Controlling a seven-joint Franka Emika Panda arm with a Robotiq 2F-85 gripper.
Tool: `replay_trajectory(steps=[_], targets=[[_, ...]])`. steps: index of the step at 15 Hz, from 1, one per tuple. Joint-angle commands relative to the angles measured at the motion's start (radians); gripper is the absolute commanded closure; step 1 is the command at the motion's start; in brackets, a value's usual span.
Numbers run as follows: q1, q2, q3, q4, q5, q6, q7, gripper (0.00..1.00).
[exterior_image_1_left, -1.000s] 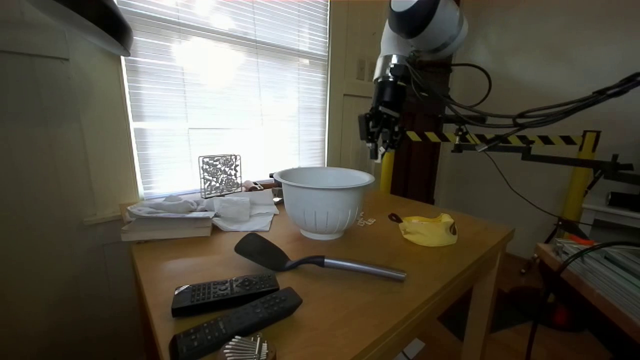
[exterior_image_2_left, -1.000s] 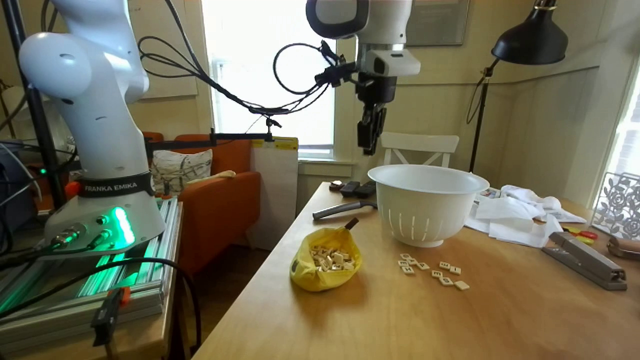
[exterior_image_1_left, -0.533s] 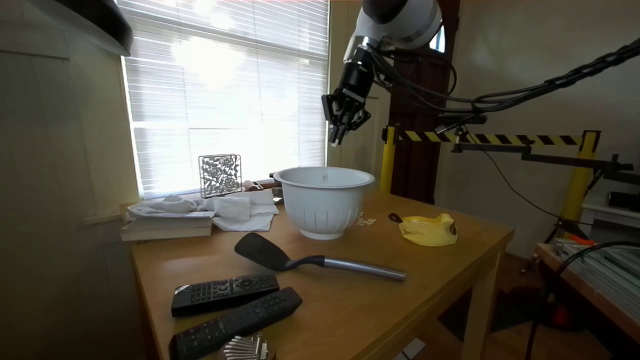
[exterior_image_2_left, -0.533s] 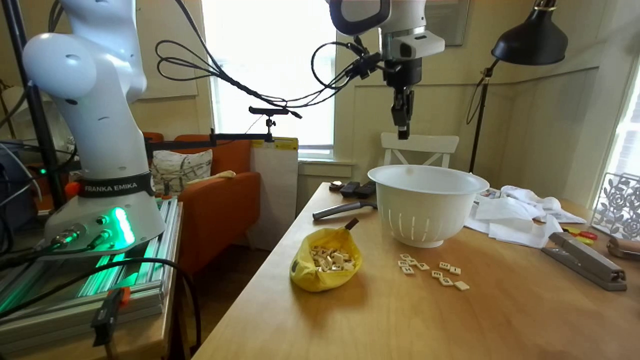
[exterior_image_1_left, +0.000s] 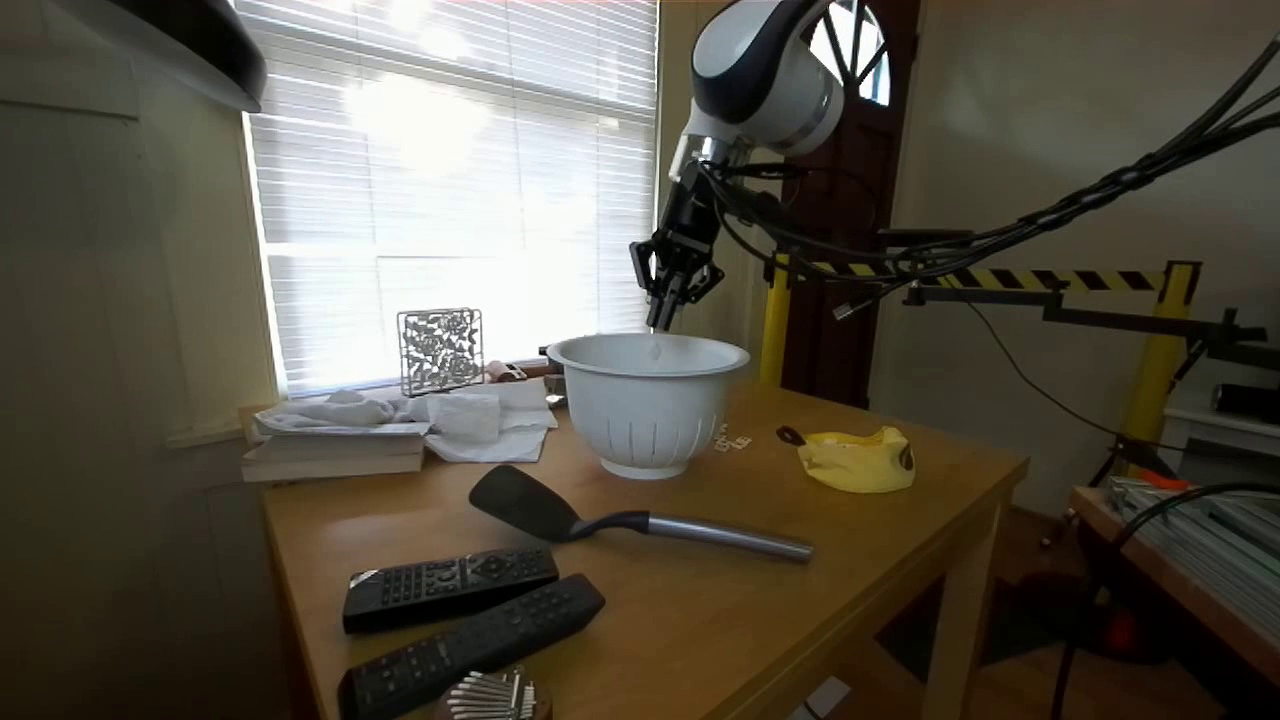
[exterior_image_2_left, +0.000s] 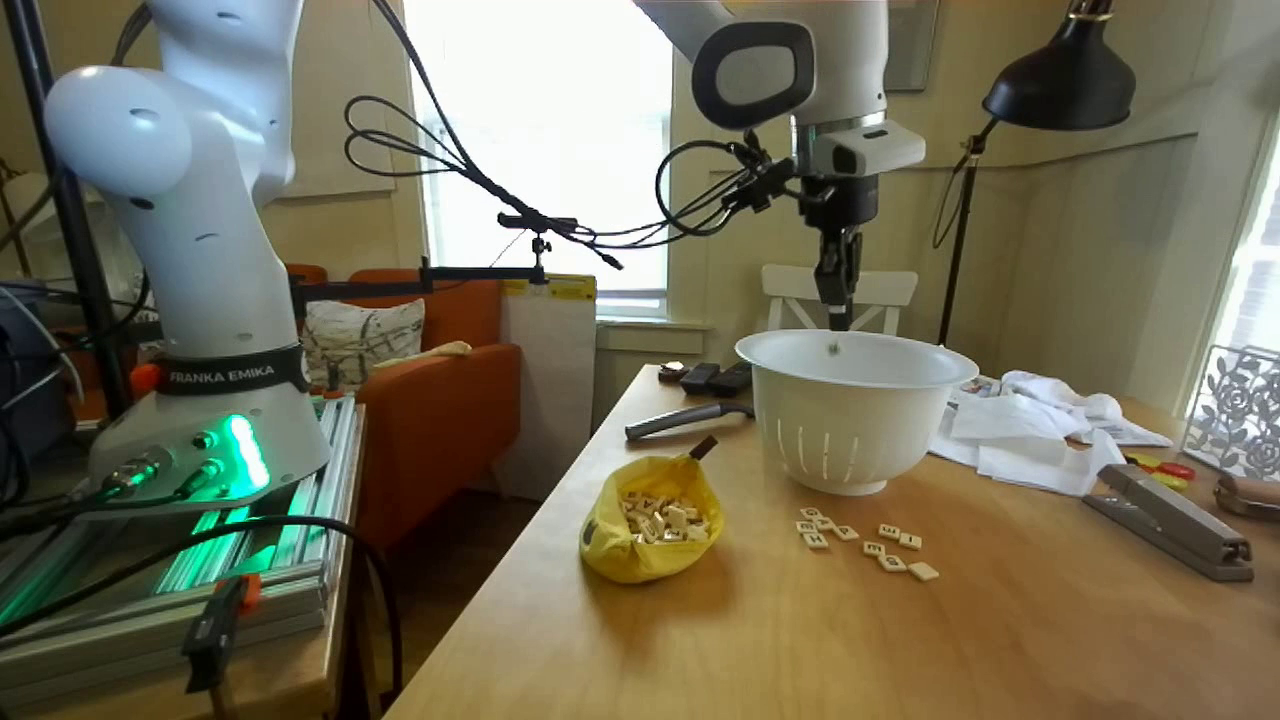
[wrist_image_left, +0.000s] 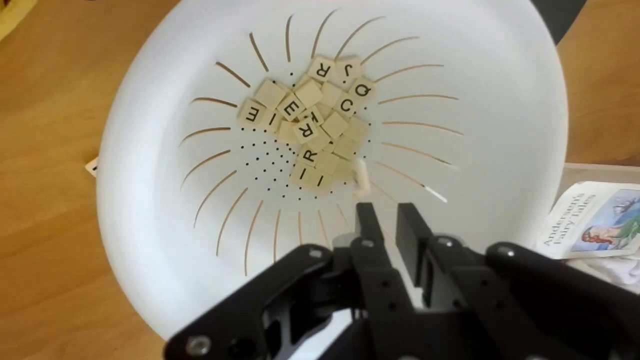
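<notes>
Letter tiles (wrist_image_left: 306, 130) lie piled inside the white bowl (exterior_image_2_left: 870, 425), so the filling seems partly done; other tiles (exterior_image_2_left: 663, 519) are left in the yellow bag (exterior_image_2_left: 640, 563) and on the bench (exterior_image_2_left: 760, 640). The fingers (wrist_image_left: 369, 225) stand slightly apart, holding nothing, one blurred tile (wrist_image_left: 361, 177) just beyond them.

Table (exterior_image_2_left: 760, 640): white colander (exterior_image_2_left: 850, 430), yellow bag (exterior_image_2_left: 640, 565), letter tiles (exterior_image_2_left: 874, 548), spatula (exterior_image_1_left: 635, 520), 2 remotes (exterior_image_1_left: 450, 588).

Tiles (wrist_image_left: 307, 129) lie in the colander (exterior_image_2_left: 860, 425), under the pincer (wrist_image_left: 386, 207).

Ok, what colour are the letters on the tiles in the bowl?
Black, on cream tiles, best seen in the wrist view.
</notes>
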Motion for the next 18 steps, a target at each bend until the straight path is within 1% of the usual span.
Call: replay_trajectory(steps=[1, 3, 4, 5, 6, 7, 8, 9, 12, 15, 16, 18], targets=[[0.005, -0.001, -0.005, 0.019, -0.021, -0.017, 0.039, 0.52], [0.006, -0.034, -0.002, -0.001, -0.023, -0.016, 0.023, 0.38], [0.000, -0.069, 0.007, -0.017, -0.014, -0.079, 0.004, 0.32], [-0.011, -0.102, 0.023, -0.035, 0.005, -0.144, -0.044, 0.23], [-0.012, -0.148, 0.034, -0.074, 0.006, -0.192, -0.104, 0.18], [-0.003, -0.187, 0.036, -0.105, -0.006, -0.231, -0.133, 0.09], [0.009, -0.238, 0.036, -0.158, -0.025, -0.257, -0.164, 0.03], [0.018, -0.282, 0.039, -0.198, -0.042, -0.283, -0.195, 0.00], [0.050, -0.415, 0.050, -0.356, -0.139, -0.280, -0.263, 0.00], [0.074, -0.510, 0.074, -0.521, -0.221, -0.188, -0.327, 0.00], [0.066, -0.415, 0.061, -0.389, -0.174, -0.257, -0.284, 0.00], [0.077, -0.464, 0.071, -0.473, -0.196, -0.213, -0.304, 0.00]])
